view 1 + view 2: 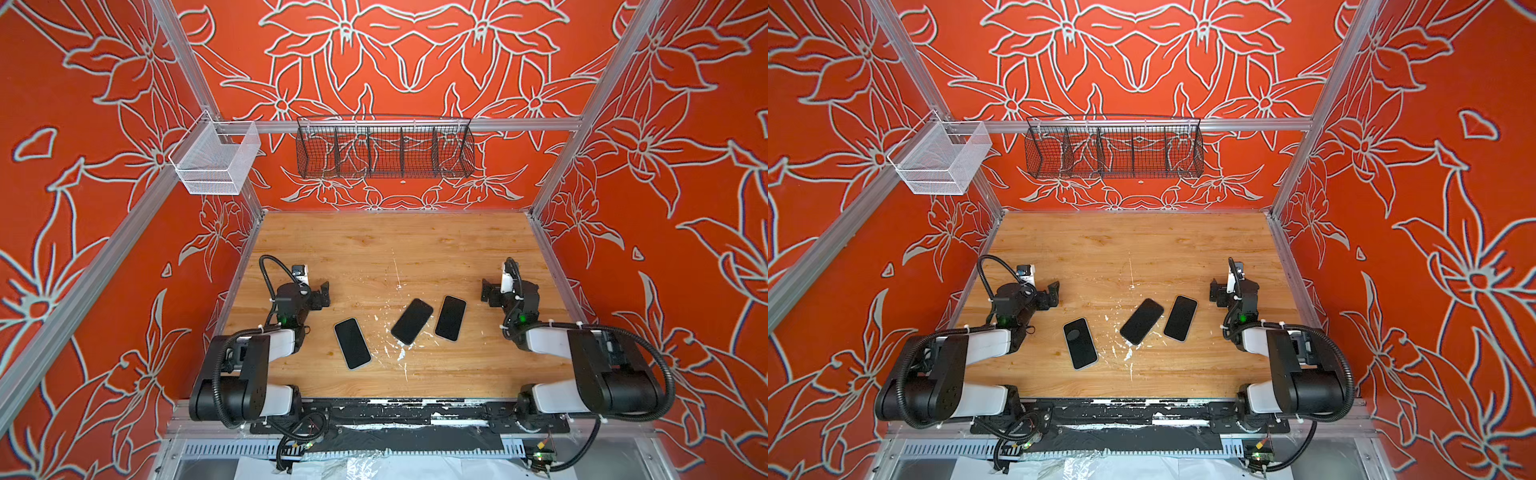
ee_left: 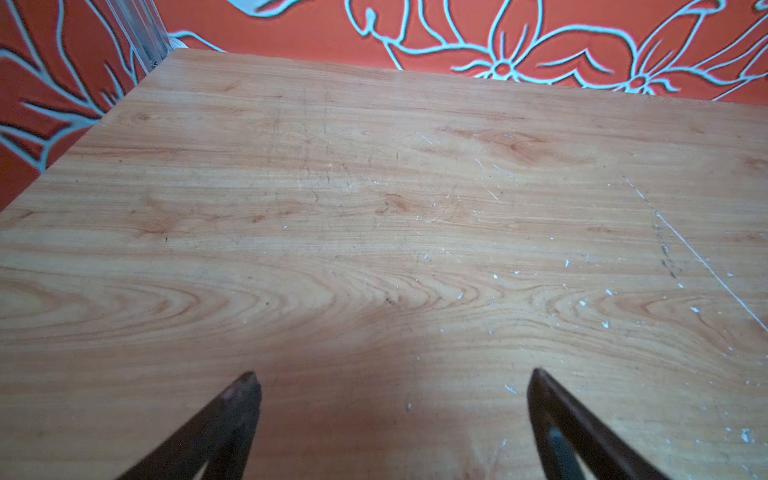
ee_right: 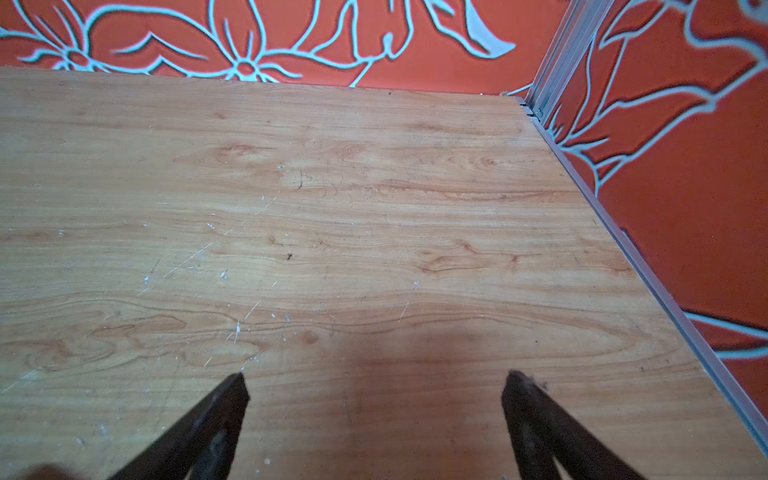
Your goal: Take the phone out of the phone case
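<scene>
Standing left end effector (image 1: 322, 293): fingers were spread wide with nothing between them; in its wrist view (image 2: 392, 376) only bare wood lay past the tips.
Right end effector (image 1: 485, 291): fingers were likewise held apart and empty; its wrist view (image 3: 376, 376) showed bare wood and a wall corner.
Left-side phone (image 1: 352, 343): lay flat, screen up, nearest the left end effector, inward of it and toward the arm bases, clear of its fingers.
Middle phone (image 1: 412, 321): lay flat and tilted between the two end effectors, nearer the right one.
Right-side phone (image 1: 451, 318): lay flat just beside the middle phone, closest of the three to the right end effector, apart from its fingers.
Casing: pale rims ran round the left-side and right-side phones, a dark edge round the middle one; which rim was a cover could not be told.
Surface (image 1: 374, 249): wood grain, flecked white around the phones.
Beyond both end effectors: a black wire basket (image 1: 384, 149) hung on the far rail and a white mesh basket (image 1: 216, 160) on the left rail.
</scene>
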You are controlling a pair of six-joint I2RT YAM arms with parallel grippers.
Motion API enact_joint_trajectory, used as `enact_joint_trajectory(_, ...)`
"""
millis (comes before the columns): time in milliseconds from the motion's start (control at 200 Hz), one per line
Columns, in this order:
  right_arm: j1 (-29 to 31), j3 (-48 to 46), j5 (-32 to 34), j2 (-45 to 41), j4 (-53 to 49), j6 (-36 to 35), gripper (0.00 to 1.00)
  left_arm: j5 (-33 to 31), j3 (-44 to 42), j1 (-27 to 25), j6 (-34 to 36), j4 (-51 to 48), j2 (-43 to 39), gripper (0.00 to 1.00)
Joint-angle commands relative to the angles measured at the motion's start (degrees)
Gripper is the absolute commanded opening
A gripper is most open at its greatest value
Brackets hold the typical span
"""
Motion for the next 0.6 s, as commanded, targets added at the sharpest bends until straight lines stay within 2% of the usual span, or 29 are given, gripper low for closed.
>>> enact_joint_trajectory(0,0.3,0.9,1.1,0.4,-0.2,0.2,0.98,-1.5,-0.5,-0.4,-0.7,1.7,-0.1,0.97)
enact_joint_trajectory(100,0.3,0.9,1.1,0.3,-0.1,0.3,0.98,-3.0,0.3,-0.4,-1.3,0.6,0.1,0.97)
enact_joint_trajectory(596,0.3,0.9,1.1,0.3,-0.2,0.2,0.98,-3.1,0.7,-0.5,-1.3,0.0,0.3,0.97)
